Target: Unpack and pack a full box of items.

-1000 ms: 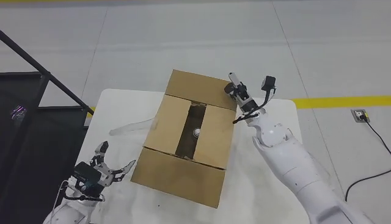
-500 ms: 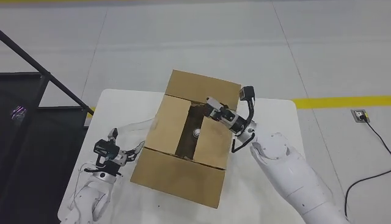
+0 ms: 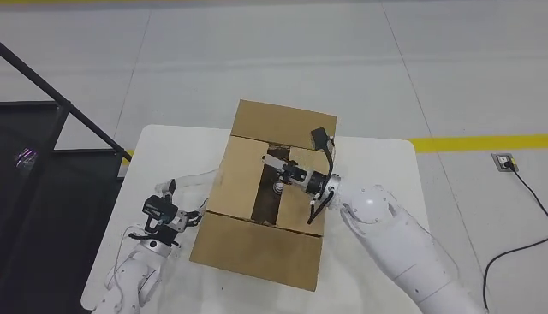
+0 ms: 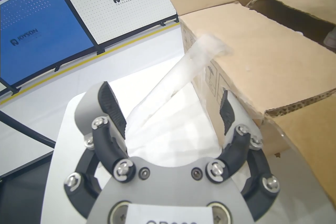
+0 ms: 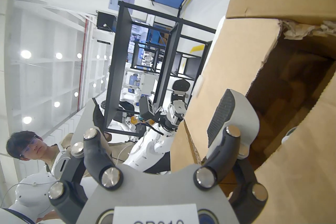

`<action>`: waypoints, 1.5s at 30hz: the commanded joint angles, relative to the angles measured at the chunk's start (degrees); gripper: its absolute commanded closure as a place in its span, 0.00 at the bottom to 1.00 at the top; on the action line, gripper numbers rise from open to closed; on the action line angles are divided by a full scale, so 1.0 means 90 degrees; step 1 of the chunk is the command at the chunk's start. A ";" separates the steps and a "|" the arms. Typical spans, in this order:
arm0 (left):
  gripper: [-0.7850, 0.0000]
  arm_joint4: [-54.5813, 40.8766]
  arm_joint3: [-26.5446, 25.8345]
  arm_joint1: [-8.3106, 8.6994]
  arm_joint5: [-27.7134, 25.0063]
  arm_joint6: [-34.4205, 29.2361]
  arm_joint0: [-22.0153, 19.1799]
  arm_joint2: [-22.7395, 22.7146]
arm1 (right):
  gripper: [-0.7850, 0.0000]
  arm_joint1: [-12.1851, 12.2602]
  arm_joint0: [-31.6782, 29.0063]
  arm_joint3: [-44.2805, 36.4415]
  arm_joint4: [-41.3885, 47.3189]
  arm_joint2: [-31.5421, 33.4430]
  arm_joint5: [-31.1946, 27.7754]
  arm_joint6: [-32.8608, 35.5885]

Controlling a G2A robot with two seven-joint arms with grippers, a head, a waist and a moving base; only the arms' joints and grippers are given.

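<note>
Two grippers, both spread wide, neither holding anything. Right gripper sits over the slot in the top of the box: free edge of one top flap runs betw its fingers, one pad on the slot side, the other finger out past the flap's outer face, not closed on it. Left gripper is low by the box's side wall; wall is touching or just beside one finger, can't tell which. A loose strip of clear tape hangs off the box's top corner and runs down ahead of and betw those fingers to the table

Box stands on the table, flaps mostly down w/ a dark gap betw them; a small pale round item shows deep in the gap, beside the right gripper's finger

Handling, my guess: corrugated card, stiff across the panel but bends easily at the fold, ragged at the slot edge, so pinch the flap edge mid-length, not at the torn corner, & swing it about its hinge. Full box prob heavy; don't lift by a flap. Tape is limp & prob sticky, keep pads off it
</note>
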 commanded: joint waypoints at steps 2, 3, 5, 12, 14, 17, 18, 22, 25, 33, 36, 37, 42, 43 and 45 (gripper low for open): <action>0.00 0.0050 -0.0146 0.0004 0.0012 0.0042 0.0125 0.0004 | 0.00 -0.0066 0.0156 0.0126 -0.0142 -0.0137 0.0323 0.0066; 0.00 0.0074 -0.0192 0.0006 0.0017 0.0054 0.0166 0.0004 | 0.00 -0.0093 0.0206 0.0189 -0.0194 -0.0194 0.0409 0.0082; 0.00 0.0105 -0.0264 0.0008 0.0053 0.0054 0.0240 0.0002 | 0.00 -0.0152 0.0318 0.0349 -0.0283 -0.0279 0.0576 0.0000; 0.00 -0.0006 -0.0380 0.0019 0.0223 0.0132 0.0435 -0.0168 | 0.00 -0.0373 0.0644 0.0845 -0.0666 -0.0617 0.1027 -0.0238; 0.00 -0.0066 -0.0432 0.0032 0.0183 0.0167 0.0511 -0.0262 | 0.00 -0.0435 0.0701 0.0972 -0.0542 -0.0654 0.0959 -0.0119; 0.00 -0.0116 -0.0568 0.0055 0.0133 0.0210 0.0658 -0.0400 | 0.00 -0.0530 0.0780 0.1191 -0.0246 -0.0660 0.0698 0.0076; 0.00 -0.0111 -0.0634 0.0061 0.0132 0.0242 0.0712 -0.0435 | 0.00 -0.0560 0.0793 0.1241 -0.0093 -0.0647 0.0570 0.0166; 0.00 -0.0011 -0.1001 0.0087 0.0115 0.0389 0.0988 -0.0544 | 0.00 -0.0648 0.0854 0.1452 0.0456 -0.0527 0.0110 0.0390; 0.00 0.0280 -0.1447 0.0120 0.0110 0.0496 0.1299 -0.0618 | 0.00 -0.0715 0.0904 0.1535 0.0765 -0.0466 -0.0124 0.0517; 0.00 0.1139 -0.2650 0.0199 -0.0030 0.0366 0.1974 -0.0720 | 0.00 -0.0956 0.1055 0.1350 0.0752 -0.0635 -0.0321 0.0153; 0.00 0.1210 -0.2891 0.0194 0.0040 0.0219 0.2037 -0.0674 | 0.00 -0.1075 0.1109 0.1300 0.0738 -0.0759 -0.0427 0.0036; 0.00 0.1205 -0.2926 0.0187 0.0112 0.0129 0.2022 -0.0659 | 0.00 -0.1117 0.1129 0.1296 0.0746 -0.0804 -0.0471 0.0022; 0.00 0.0845 -0.2955 0.0127 0.0491 -0.0229 0.1837 -0.0554 | 0.00 -0.1329 0.1261 0.1402 0.0792 -0.1018 -0.0694 0.0071; 0.00 0.0700 -0.2936 0.0114 0.0562 -0.0271 0.1796 -0.0561 | 0.00 -0.1366 0.1281 0.1432 0.0847 -0.1044 -0.0780 0.0150; 0.00 0.0436 -0.2896 0.0092 0.0738 -0.0347 0.1734 -0.0616 | 0.00 -0.1431 0.1320 0.1523 0.0986 -0.1073 -0.0939 0.0357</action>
